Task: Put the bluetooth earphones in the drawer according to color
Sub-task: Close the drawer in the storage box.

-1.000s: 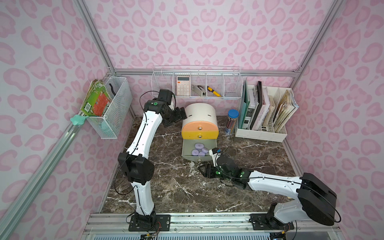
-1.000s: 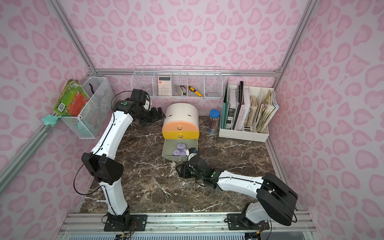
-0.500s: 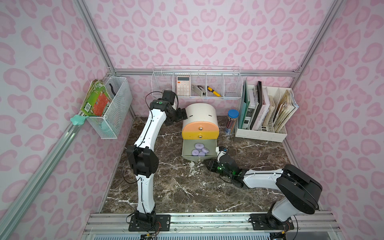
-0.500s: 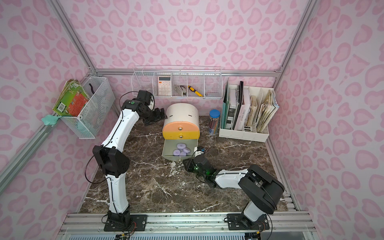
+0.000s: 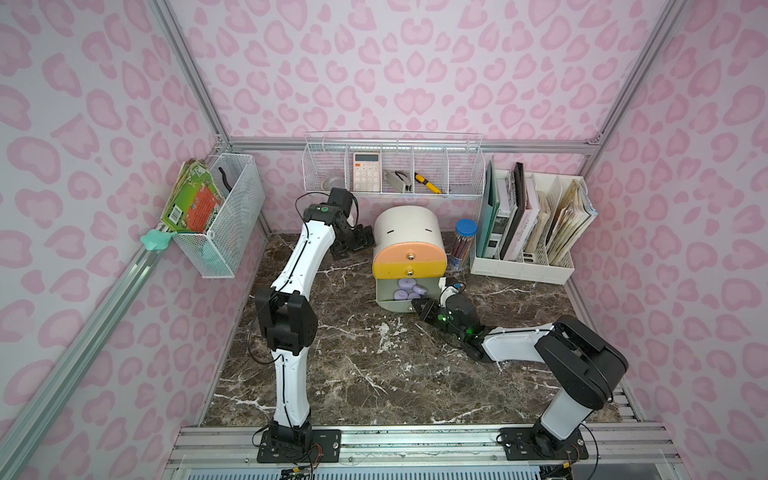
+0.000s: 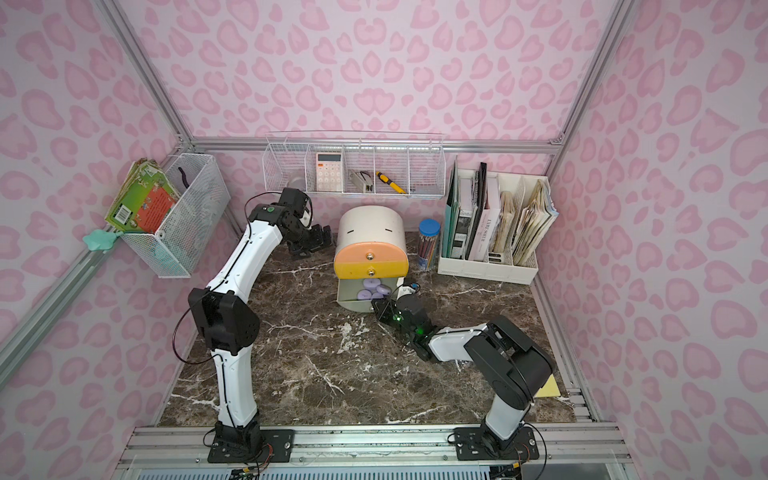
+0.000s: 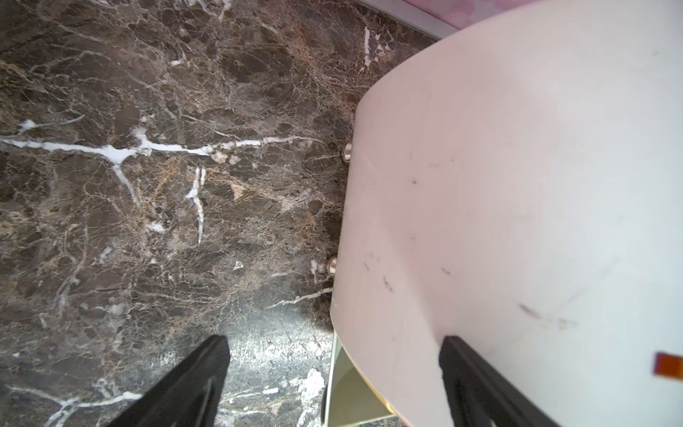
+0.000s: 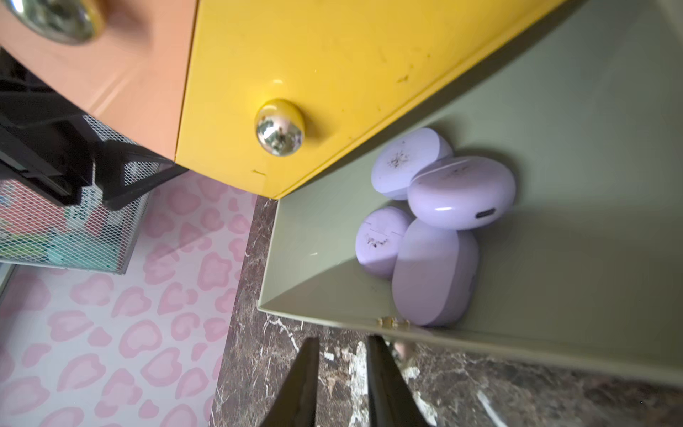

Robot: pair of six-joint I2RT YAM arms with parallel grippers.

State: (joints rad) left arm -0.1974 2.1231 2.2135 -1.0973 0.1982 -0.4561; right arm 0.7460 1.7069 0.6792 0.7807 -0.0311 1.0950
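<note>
lavender cases (image 5: 409, 289) lie heaped, in a top view, in the open grey-green drawer (image 5: 397, 306), right gripper (image 5: 419, 308) at its front; we judge lavender sorted, closing next. left wrist: smooth white cabinet (image 7: 517, 185), left gripper (image 7: 332, 342) spread wide beside it. right wrist: glossy pebble cases; fingers (image 8: 303, 377) nearly together, empty; we'd push the front squarely.

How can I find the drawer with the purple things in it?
Look at the white round-topped cabinet on the marble table. Its bottom drawer is it. Only it is grey-green and pulled open; the peach drawer and yellow drawer above are shut.
</note>
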